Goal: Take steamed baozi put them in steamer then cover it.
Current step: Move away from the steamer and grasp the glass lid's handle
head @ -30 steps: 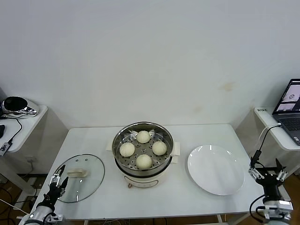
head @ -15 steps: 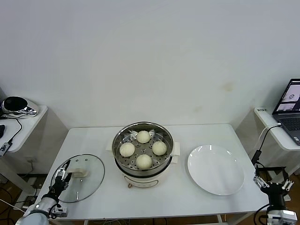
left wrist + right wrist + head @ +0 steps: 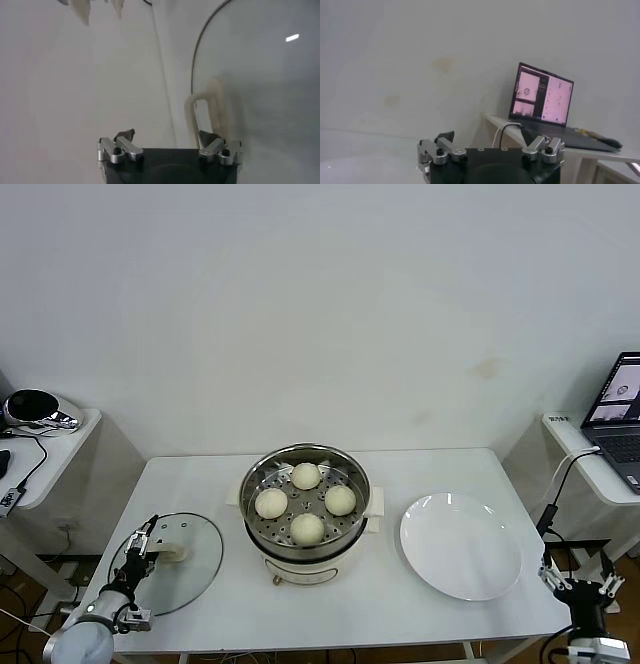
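Observation:
Four cream-white baozi (image 3: 306,502) sit on the perforated tray of the steel steamer (image 3: 356,505) at the table's middle. The clear glass cover (image 3: 185,574) lies flat on the table at front left, its cream handle (image 3: 168,551) on top. My left gripper (image 3: 143,545) is open, low over the cover's left part, right beside the handle. In the left wrist view the handle (image 3: 202,112) lies just ahead of one open fingertip, over the cover (image 3: 260,85). My right gripper (image 3: 582,585) is open and empty, off the table's front right corner.
A flat white plate (image 3: 460,545) lies right of the steamer. A laptop (image 3: 617,416) stands on a side shelf at far right, and shows in the right wrist view (image 3: 542,98). A dark round appliance (image 3: 35,408) sits on a shelf at far left.
My left gripper has moved forward and right over the cover, up to its handle. My right gripper has dropped lower and drawn back from the table's corner.

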`<state>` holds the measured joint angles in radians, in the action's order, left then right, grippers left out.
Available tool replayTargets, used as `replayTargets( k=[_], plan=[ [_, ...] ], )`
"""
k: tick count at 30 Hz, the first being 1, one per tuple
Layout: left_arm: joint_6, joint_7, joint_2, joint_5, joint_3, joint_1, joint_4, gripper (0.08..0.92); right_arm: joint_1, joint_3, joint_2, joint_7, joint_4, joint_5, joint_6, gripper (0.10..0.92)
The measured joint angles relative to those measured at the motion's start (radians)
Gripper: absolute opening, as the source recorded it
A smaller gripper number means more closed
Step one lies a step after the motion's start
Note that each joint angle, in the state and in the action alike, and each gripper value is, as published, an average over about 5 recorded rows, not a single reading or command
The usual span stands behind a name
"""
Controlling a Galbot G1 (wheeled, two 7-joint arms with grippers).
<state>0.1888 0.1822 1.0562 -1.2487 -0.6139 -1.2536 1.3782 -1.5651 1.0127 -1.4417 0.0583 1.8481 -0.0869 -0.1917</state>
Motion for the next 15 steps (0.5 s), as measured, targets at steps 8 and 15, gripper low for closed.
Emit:
replayTargets(
  k=[8,15],
  plan=[
    [0.01,0.002,0.004,0.02,0.01,0.016,-0.036,0.534,-0.003,-0.005,-0.003,0.001,0.0,0.007,-0.001,0.823],
    [0.011,0.021,-0.003,0.064,0.006,0.005,-0.043,0.326,-0.007,-0.006,-0.002,0.004,0.005,0.009,-0.002,0.823]
  ],
)
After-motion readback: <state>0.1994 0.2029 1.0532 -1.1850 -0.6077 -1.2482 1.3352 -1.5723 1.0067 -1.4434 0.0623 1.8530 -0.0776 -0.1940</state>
